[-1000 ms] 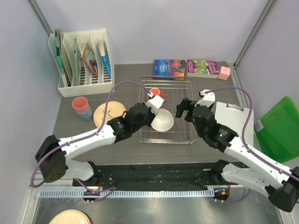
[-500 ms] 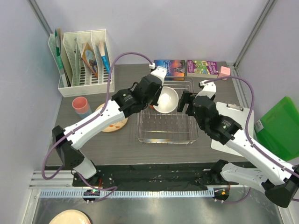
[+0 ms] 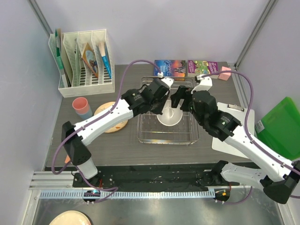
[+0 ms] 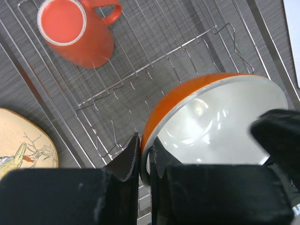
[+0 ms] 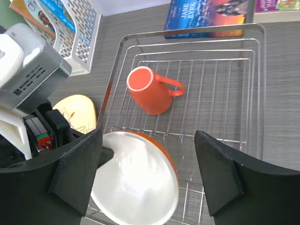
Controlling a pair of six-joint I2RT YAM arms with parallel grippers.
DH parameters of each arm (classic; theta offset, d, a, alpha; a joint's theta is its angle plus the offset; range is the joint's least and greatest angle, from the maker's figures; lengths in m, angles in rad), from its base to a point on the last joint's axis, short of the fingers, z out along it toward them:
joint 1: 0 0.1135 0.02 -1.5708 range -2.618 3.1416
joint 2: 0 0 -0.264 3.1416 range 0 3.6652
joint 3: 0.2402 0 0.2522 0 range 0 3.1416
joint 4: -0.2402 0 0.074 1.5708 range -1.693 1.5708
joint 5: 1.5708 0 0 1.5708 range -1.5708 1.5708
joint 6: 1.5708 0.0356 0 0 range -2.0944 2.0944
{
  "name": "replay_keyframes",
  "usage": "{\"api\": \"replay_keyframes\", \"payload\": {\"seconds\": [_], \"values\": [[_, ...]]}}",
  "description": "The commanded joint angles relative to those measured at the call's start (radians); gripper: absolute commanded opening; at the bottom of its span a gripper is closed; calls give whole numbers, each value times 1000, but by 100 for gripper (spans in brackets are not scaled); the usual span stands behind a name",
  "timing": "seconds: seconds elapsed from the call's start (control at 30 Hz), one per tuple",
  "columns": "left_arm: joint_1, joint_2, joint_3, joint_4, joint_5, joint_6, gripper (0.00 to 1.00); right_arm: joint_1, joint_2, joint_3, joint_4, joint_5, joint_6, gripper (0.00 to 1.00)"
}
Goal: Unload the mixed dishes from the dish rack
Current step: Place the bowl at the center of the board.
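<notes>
My left gripper [image 4: 144, 151] is shut on the rim of the orange bowl with white inside [image 4: 216, 117] and holds it tilted above the silver wire dish rack [image 4: 154, 61]. In the top view the bowl [image 3: 169, 116] hangs over the rack [image 3: 187, 137]. My right gripper [image 5: 147, 140] is open, its fingers on either side above the bowl [image 5: 136, 185]. The orange mug [image 5: 151, 93] stands upside down in the rack's far part. The floral plate [image 3: 112, 123] lies left of the rack. The pink cup [image 3: 79, 103] sits stacked in the light blue cup [image 3: 86, 115] at far left.
A white file organiser [image 3: 84, 61] stands at the back left. Two books [image 3: 169, 69] and a pink block [image 3: 225, 72] lie behind the rack. A clipboard [image 3: 236, 117] and a green folder [image 3: 279, 126] lie to the right.
The left gripper lifted the bowl out of the rack's near part toward the back, then swung it to the middle. The right gripper moved left, over the rack and beside the bowl.
</notes>
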Motion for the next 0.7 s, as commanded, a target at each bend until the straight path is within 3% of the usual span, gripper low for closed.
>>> {"api": "replay_keyframes", "payload": {"seconds": [0.0, 0.13, 0.5, 0.67], "values": [[6, -9, 59, 25, 55, -28, 0, 2, 50, 32, 5, -73, 23, 82], [11, -7, 74, 21, 63, -31, 0, 0, 51, 10, 5, -113, 37, 65], [19, -9, 65, 18, 52, -34, 0, 2, -6, -79, -9, -123, 81, 58], [26, -17, 67, 12, 30, -36, 0, 2, -10, -99, -21, -158, 92, 38]]}}
